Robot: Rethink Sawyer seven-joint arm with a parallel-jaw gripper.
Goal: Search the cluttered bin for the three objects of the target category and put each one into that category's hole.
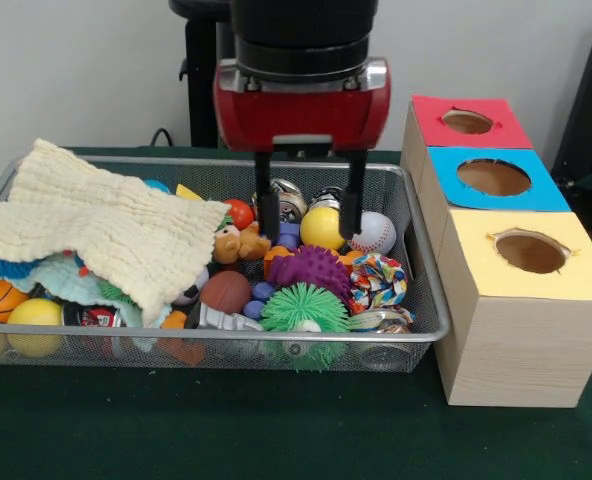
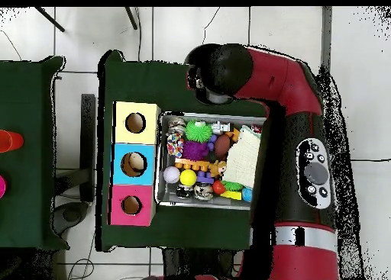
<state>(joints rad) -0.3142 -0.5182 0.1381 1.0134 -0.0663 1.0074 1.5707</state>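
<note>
Wire-mesh bin (image 1: 416, 300) is seen packed with toys under a cream cloth (image 1: 106, 235). Gripper (image 1: 309, 212) is held open and empty, its fingers high up near the bin's front edge, probably for a grasp. Holed boxes (image 1: 521, 290) are set just beside the bin for short transfers.

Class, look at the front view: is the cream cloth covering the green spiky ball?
No: the cream cloth is draped over the bin's left part, while the green spiky ball sits uncovered near the front wall.
</note>
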